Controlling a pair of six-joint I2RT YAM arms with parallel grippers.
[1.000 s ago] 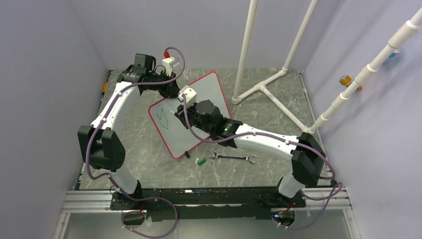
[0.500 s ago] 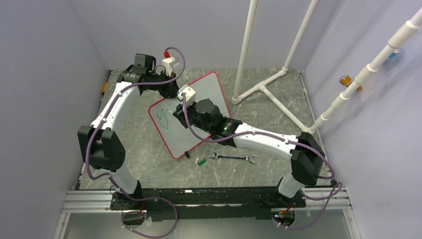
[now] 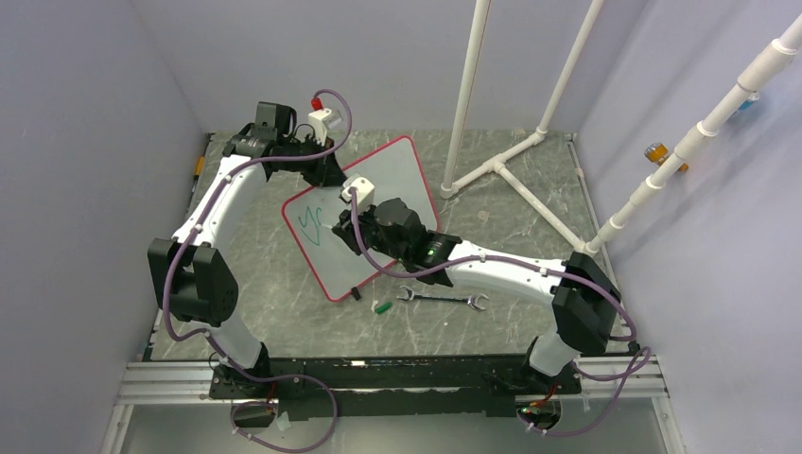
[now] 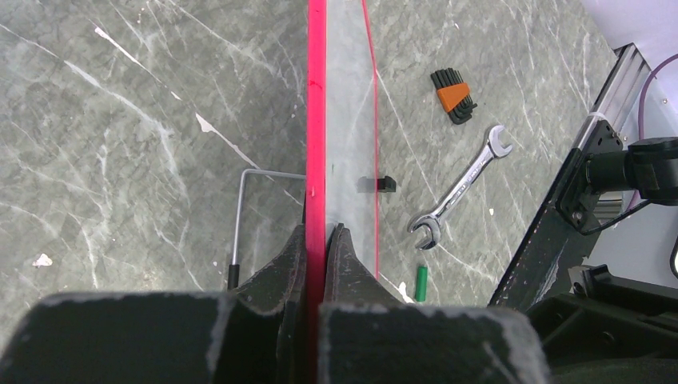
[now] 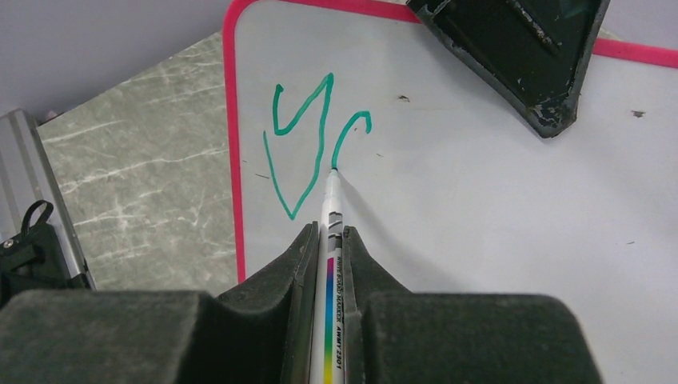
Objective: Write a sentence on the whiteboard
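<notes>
The whiteboard (image 3: 397,170), glossy white with a thin red frame, sits diagonally at mid-surface (image 3: 265,284). Green lettering (image 5: 322,128) near its left corner reads "y" plus a partial curve. The right jaws pinch a marker (image 5: 333,200), tip on that curve. The left jaws clamp the far frame edge. A steel wrench (image 3: 442,300) and a green cap (image 3: 382,306) lie just beside the board's near edge.

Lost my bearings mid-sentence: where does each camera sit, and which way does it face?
Top external: above and behind the bases, looking down on the table; both arms, whiteboard.
Left wrist: on the left tool, sighting along the board's red edge it clamps, toward the wrench.
Right wrist: on the right tool, looking down the marker at the green lettering.
Shared: top and left wrist show the wrench; top and right wrist show the lettering.
</notes>
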